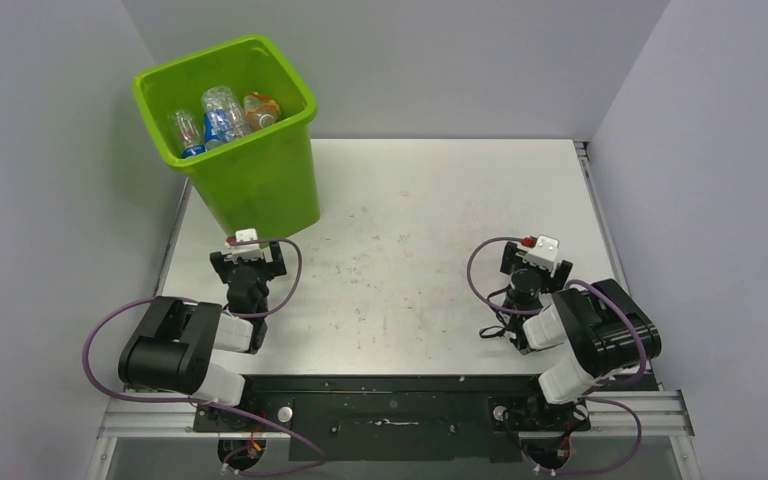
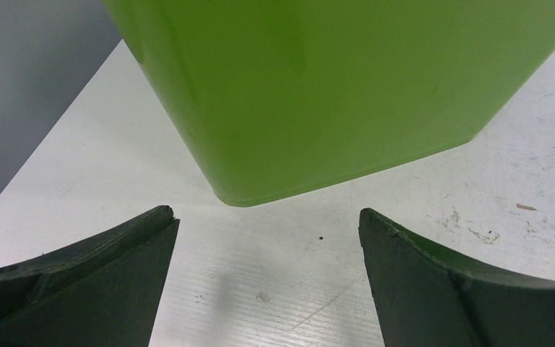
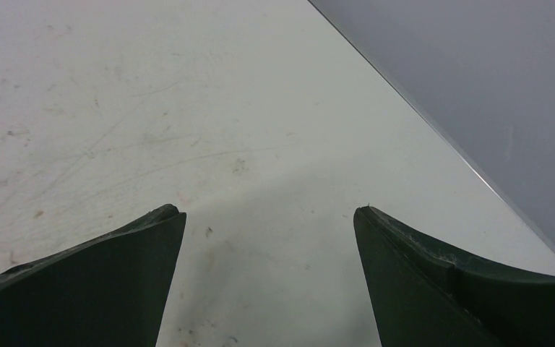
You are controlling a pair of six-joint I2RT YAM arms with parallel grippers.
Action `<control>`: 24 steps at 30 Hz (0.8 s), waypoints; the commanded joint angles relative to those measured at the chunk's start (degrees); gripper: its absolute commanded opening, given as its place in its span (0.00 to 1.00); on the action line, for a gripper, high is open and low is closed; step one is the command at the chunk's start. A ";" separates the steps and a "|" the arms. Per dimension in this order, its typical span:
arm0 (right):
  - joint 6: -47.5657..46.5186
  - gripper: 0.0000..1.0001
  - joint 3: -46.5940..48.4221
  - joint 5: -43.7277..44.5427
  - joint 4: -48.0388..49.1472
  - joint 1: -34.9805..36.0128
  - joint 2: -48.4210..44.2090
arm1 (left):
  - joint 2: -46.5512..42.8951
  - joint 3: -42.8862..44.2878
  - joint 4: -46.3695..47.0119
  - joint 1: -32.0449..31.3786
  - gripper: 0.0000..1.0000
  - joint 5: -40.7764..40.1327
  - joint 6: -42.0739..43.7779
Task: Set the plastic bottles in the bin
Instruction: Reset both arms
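The lime-green bin stands at the table's far left corner. Several clear plastic bottles with blue and orange labels lie inside it. No bottle shows on the table. My left gripper is open and empty, low over the table just in front of the bin; the left wrist view shows the bin's wall close ahead of the spread fingertips. My right gripper is open and empty over the table's right side; the right wrist view shows only bare tabletop between its fingertips.
Grey walls enclose the table on the left, back and right. The table's right edge runs close to the right gripper. The tabletop is scuffed. Both arms are folded back near their bases at the near edge.
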 commanded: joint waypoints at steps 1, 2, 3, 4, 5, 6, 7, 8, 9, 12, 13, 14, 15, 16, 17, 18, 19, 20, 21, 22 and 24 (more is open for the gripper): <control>0.24 0.90 3.12 -9.76 2.74 -2.46 -0.26 | 0.02 1.82 2.96 0.29 0.96 0.27 -0.90; 0.53 0.90 3.19 -11.80 2.75 -3.39 0.03 | 0.04 1.79 3.00 0.29 0.96 0.26 -0.90; 0.50 0.90 2.80 -14.22 2.54 -3.98 0.83 | 0.04 1.80 3.01 0.30 0.96 0.26 -0.90; -1.15 0.90 1.11 -15.85 9.28 -4.29 3.60 | 0.04 1.85 2.96 0.30 0.96 0.30 -0.90; -1.53 0.90 0.05 -13.82 12.81 -3.26 4.60 | 0.08 1.99 2.74 0.31 0.96 0.27 -0.97; -1.50 0.90 0.20 -14.39 10.04 -2.76 2.75 | 0.12 2.29 2.16 0.36 0.96 0.18 -1.17; -1.57 0.90 0.46 -17.02 10.07 -3.57 3.07 | 0.06 2.55 1.48 0.52 0.96 0.28 -1.31; -1.58 0.90 1.09 -16.34 10.11 -3.60 3.88 | 0.01 2.55 1.58 0.59 0.96 0.19 -1.34; -1.45 0.90 2.26 -14.76 7.67 -3.57 3.71 | 0.04 2.49 1.67 0.56 0.96 0.19 -1.34; 0.92 0.90 5.21 -17.25 1.61 -5.74 3.50 | 0.09 2.57 1.64 0.56 0.96 0.21 -1.34; 1.10 0.90 5.24 -17.41 1.03 -6.00 3.23 | 0.12 2.60 1.58 0.56 0.96 0.25 -1.34; 1.10 0.90 5.24 -17.38 0.95 -5.98 3.16 | 0.13 2.71 1.27 0.60 0.96 0.38 -1.42; 0.84 0.90 5.05 -17.00 1.68 -5.94 3.41 | 0.13 2.94 0.84 0.75 0.96 0.68 -1.49; 0.69 0.90 4.89 -16.83 2.15 -5.88 3.47 | 0.08 3.14 0.43 0.95 0.96 1.06 -1.59; 0.83 0.90 5.20 -17.00 1.55 -5.93 3.34 | 0.05 3.33 0.03 1.06 0.96 1.32 -1.68; 1.17 0.90 5.45 -17.63 0.95 -6.08 3.36 | 0.00 3.42 -0.18 1.20 0.96 1.55 -1.75; 1.30 0.90 5.43 -17.89 0.78 -6.25 3.34 | 0.04 3.42 -0.17 1.28 0.96 1.66 -1.78; 1.33 0.90 5.48 -17.94 0.80 -6.24 3.31 | 0.04 3.41 -0.24 1.26 0.96 1.66 -1.78; 1.32 0.90 5.42 -17.94 0.83 -6.24 3.38 | 0.04 3.45 -0.27 1.26 0.96 1.78 -1.78; 1.32 0.90 5.46 -17.99 0.85 -6.25 3.32 | 0.11 3.51 -0.44 1.32 0.96 1.90 -1.84; 1.32 0.90 5.46 -18.01 0.75 -6.25 3.35 | 0.04 3.77 -0.82 1.60 0.96 2.12 -2.00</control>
